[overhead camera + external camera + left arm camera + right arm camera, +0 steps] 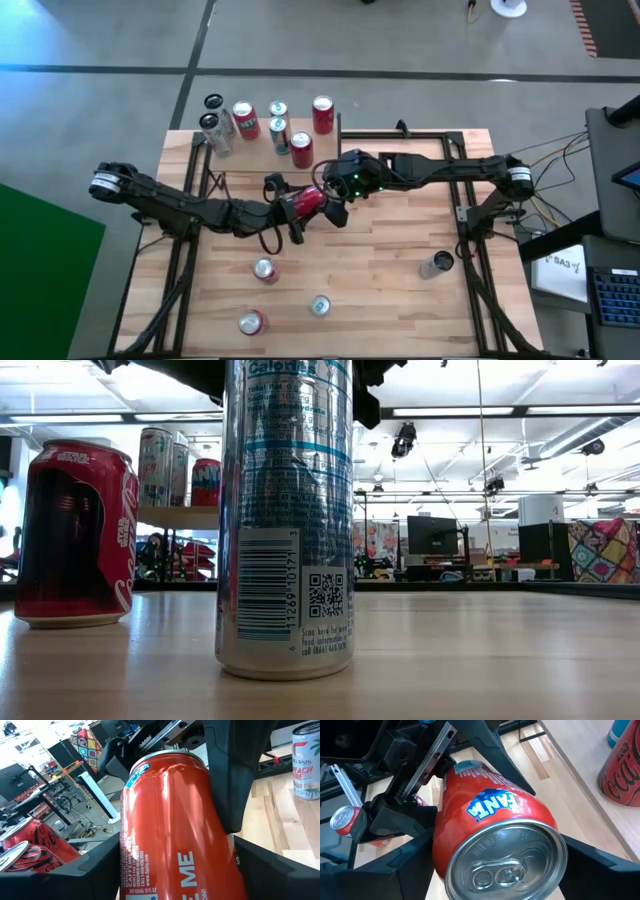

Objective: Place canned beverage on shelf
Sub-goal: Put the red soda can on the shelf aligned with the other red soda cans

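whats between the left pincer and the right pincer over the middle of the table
A red Fanta can, lying sideways with both the left pincer and right pincer around it. The high view and both wrist views show this.

We see two dark, slender arms (190,208) built of jointed black links, each with a pale band at its elbow; small green lights (352,184) glow just behind the right gripper (335,207).

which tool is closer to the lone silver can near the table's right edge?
Right. The right tool sits mid-table at the red Fanta can, on the silver can's side. The left tool meets the same red can from farther left.
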Motion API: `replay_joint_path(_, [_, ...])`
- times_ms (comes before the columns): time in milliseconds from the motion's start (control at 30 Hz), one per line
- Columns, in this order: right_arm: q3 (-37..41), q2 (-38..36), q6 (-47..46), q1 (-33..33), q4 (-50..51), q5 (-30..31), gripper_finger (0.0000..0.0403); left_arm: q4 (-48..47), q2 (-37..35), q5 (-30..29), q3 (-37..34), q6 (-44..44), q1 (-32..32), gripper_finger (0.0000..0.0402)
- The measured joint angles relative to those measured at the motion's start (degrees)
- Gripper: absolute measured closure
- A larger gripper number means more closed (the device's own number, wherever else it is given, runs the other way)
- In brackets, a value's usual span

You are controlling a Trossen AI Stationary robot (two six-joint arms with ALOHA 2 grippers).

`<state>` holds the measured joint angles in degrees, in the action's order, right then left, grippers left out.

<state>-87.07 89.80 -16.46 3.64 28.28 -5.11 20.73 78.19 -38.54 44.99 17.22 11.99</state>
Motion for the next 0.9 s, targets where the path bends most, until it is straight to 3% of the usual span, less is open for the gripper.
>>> replay_joint_path(200, [-0.31, -0.85, 2.27, -0.02, -1.10, -0.47, 0.0050, -1.37, -0.53, 0.86, -0.64, -1.96, 0.22, 0.0113])
replay_joint_path(567, [-0.26, -5.66, 9.26, -0.02, -1.14, 0.75, 0.0047, 0.90, -5.13, 0.37, -1.42, -2.20, 2.38, 0.0113])
replay_joint_path(733, [-0.03, -7.92, 13.52, -0.07, -2.28, 0.82, 0.0046, 9.07, -10.16, 1.14, -6.84, 0.76, 4.87, 0.0113])
replay_joint_path(900, [1.15, -8.55, 20.49, -0.59, -6.12, 0.50, 0.0046, 19.21, -17.05, 8.37, -14.17, 3.15, 7.11, 0.0113])
